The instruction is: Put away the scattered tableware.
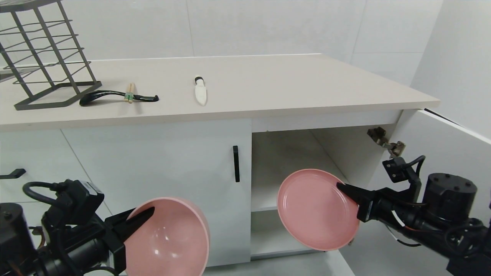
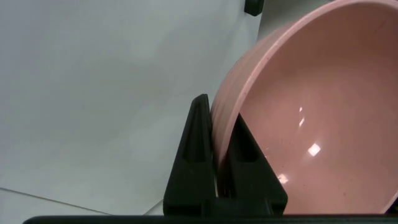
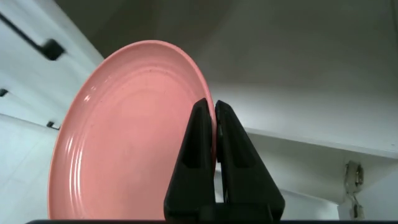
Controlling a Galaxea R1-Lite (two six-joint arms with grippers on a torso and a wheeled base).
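Stowing: right gripper [image 1: 339,186] clamps round pink plastic plate [image 1: 312,211] before open white cabinet [image 1: 291,149]; left gripper [image 1: 149,210] clamps deep pink plastic bowl [image 1: 168,241]; next, probably shelving.

Left gripper [image 1: 147,212] clamps rim of round pink bowl [image 1: 172,245] — right gripper [image 1: 341,188] pinches flat pink plate [image 1: 312,209] before open white cupboard [image 1: 284,153].

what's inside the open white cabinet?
A white shelf, bare where visible. The round pink plate held by the right gripper hides part of it and the lower compartment.
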